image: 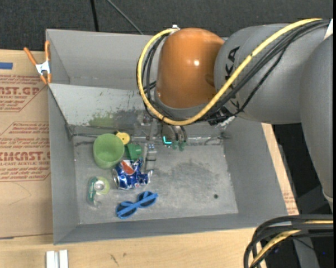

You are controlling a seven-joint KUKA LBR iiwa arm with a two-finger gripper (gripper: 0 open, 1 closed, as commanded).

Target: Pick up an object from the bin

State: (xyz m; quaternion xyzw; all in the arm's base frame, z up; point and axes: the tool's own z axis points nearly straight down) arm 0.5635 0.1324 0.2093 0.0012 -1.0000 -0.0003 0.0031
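From above, the arm's orange wrist cover (187,74) hangs over the back of the bin (204,180). Below it the pincer (151,155) sits low at the right end of a crushed blue, red and white can (128,176); whether it is wide or narrow I cannot tell. The can lies left of the bin's middle with its long axis roughly left to right, between a green cup (108,149) and small green block (135,149) behind it and a blue spectacle-like frame (136,204) in front.

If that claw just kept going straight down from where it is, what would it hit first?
Probably the crushed blue, red and white can, whose right edge lies just below the gripper. A small green block sits close behind the can. Depth is hard to judge from above.
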